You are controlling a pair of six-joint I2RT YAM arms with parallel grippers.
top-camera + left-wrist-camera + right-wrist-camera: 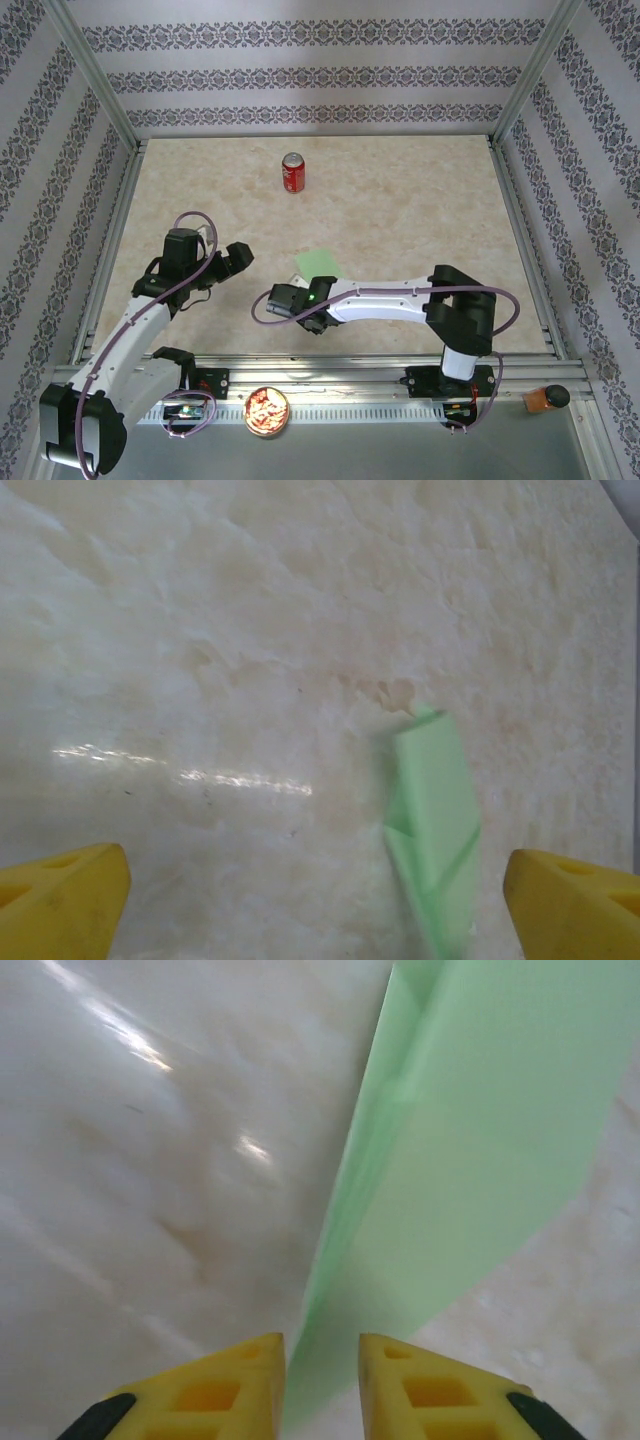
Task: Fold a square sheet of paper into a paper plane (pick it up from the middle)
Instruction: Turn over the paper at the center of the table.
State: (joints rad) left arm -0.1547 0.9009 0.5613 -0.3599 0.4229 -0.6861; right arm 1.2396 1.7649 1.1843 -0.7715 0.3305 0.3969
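Observation:
The light-green paper, folded into a narrow pointed paper plane, lies in the middle of the table. In the right wrist view its long folded edge runs up from between my fingers. My right gripper stands with its yellow jaws slightly apart, the paper's near end in the gap, not pinched. From above, the right gripper is at the paper's near edge. My left gripper is open wide, left of the paper. In the left wrist view the creased paper lies toward the right fingertip, untouched.
A red soda can stands upright at the back centre of the table. A round tin of snacks and an orange-brown object sit on the rail at the near edge. Patterned walls enclose the table.

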